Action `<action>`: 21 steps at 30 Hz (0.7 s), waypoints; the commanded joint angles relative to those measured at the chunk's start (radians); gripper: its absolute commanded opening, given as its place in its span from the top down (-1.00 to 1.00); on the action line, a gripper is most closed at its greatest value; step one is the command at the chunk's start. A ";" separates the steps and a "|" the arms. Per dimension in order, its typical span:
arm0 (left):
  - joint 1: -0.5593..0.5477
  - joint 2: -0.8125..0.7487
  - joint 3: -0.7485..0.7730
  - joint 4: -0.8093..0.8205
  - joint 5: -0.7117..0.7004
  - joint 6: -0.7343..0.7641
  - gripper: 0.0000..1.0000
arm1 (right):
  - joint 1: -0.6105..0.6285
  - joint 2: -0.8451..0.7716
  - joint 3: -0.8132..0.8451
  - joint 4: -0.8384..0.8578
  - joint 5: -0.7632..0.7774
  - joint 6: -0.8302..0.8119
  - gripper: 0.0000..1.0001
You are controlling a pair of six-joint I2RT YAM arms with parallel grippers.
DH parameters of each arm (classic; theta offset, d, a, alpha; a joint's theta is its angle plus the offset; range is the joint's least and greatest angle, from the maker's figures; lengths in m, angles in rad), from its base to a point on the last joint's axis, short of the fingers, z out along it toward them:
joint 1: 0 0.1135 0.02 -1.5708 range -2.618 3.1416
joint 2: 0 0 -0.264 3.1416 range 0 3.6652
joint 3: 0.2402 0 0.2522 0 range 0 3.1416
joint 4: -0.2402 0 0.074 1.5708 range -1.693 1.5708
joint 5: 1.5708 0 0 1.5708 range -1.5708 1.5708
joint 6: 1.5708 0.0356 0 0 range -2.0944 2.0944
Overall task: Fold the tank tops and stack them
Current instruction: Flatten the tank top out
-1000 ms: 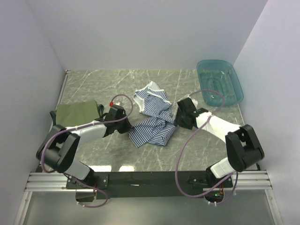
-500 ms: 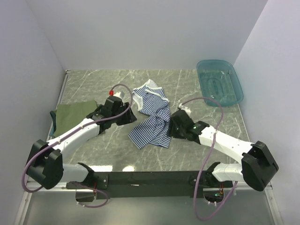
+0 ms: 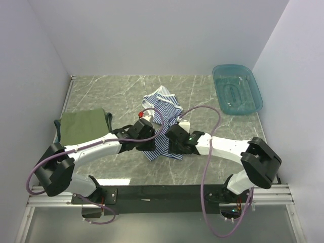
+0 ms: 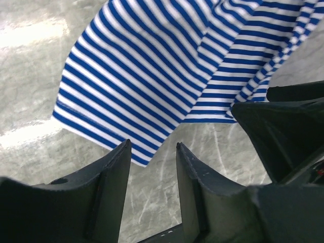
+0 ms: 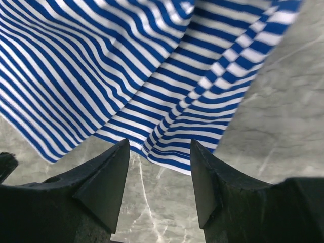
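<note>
Olive-green cloth tank top [image 3: 83, 125], folded flat, lay unmoved at the left of the grey marbled tabletop [image 3: 101, 91]. The left tool [image 4: 152, 143] had swung from the left edge of the navy-and-white striped cloth tank top [image 3: 163, 104] down to its near hem, fingers spread with nothing between them. That striped top lay crumpled mid-tabletop, its hem just beyond both tools' fingertips. The right tool [image 5: 159, 142] had slid leftward to the hem's right side, likewise spread and empty, close beside the left tool. The teal plastic basket [image 3: 238, 88] sat unmoved far right.

No readable text, labels, numbers anywhere.
</note>
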 commanded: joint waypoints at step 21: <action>-0.162 0.129 0.059 -0.034 -0.091 0.070 0.12 | 0.000 -0.273 -0.062 -0.192 0.175 0.124 1.00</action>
